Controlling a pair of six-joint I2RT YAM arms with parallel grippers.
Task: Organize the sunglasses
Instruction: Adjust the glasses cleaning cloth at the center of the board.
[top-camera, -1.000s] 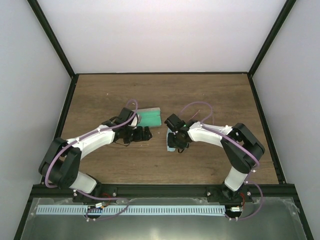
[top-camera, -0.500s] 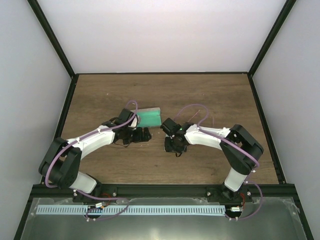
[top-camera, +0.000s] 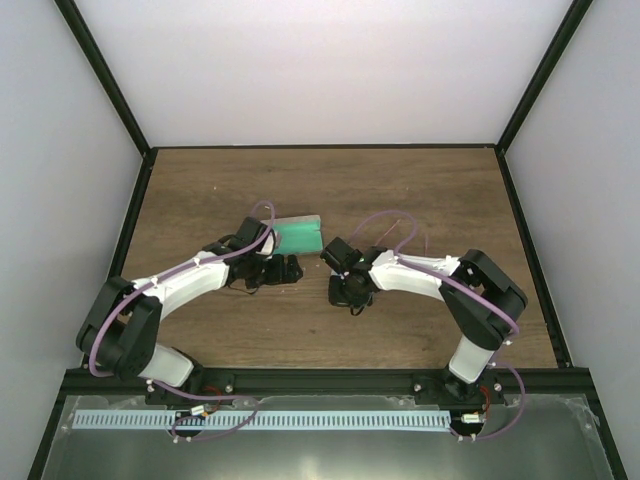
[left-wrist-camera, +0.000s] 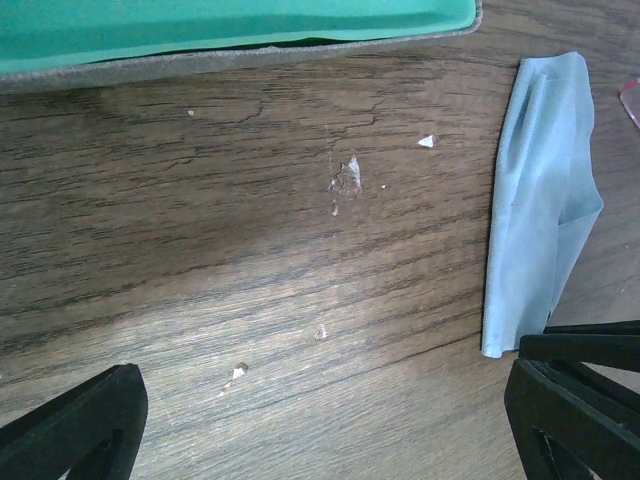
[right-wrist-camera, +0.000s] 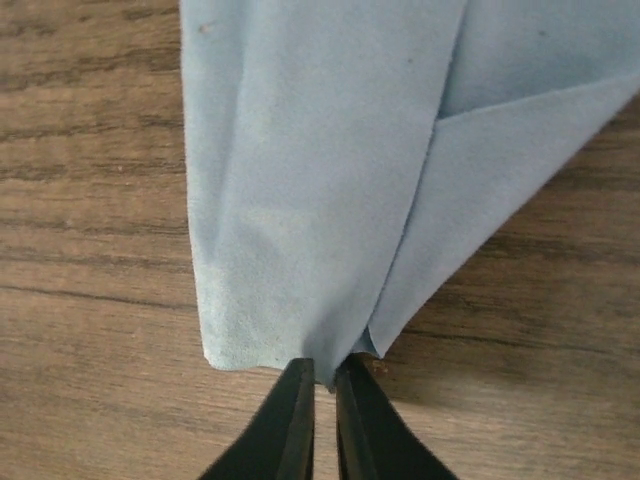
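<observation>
A light blue cloth (right-wrist-camera: 330, 150) lies folded on the wooden table. My right gripper (right-wrist-camera: 325, 375) is shut on its near edge, pinching a fold between the black fingertips. In the top view the right gripper (top-camera: 345, 290) covers the cloth. My left gripper (left-wrist-camera: 325, 410) hangs open over bare wood, just below the grey case with green lining (left-wrist-camera: 200, 30), with the cloth (left-wrist-camera: 540, 200) beside its right finger. A small pink sliver (left-wrist-camera: 630, 100) shows at the right edge of the left wrist view; it looks like part of the sunglasses. The sunglasses' thin pink arms show behind the right gripper in the top view.
The open case (top-camera: 298, 234) sits mid-table, just behind the left gripper (top-camera: 280, 268). Black frame posts and white walls bound the table (top-camera: 200, 190) on three sides. Purple cables loop over both arms.
The right gripper shifted slightly over the cloth and shut on its edge. The left arm stayed still and open.
</observation>
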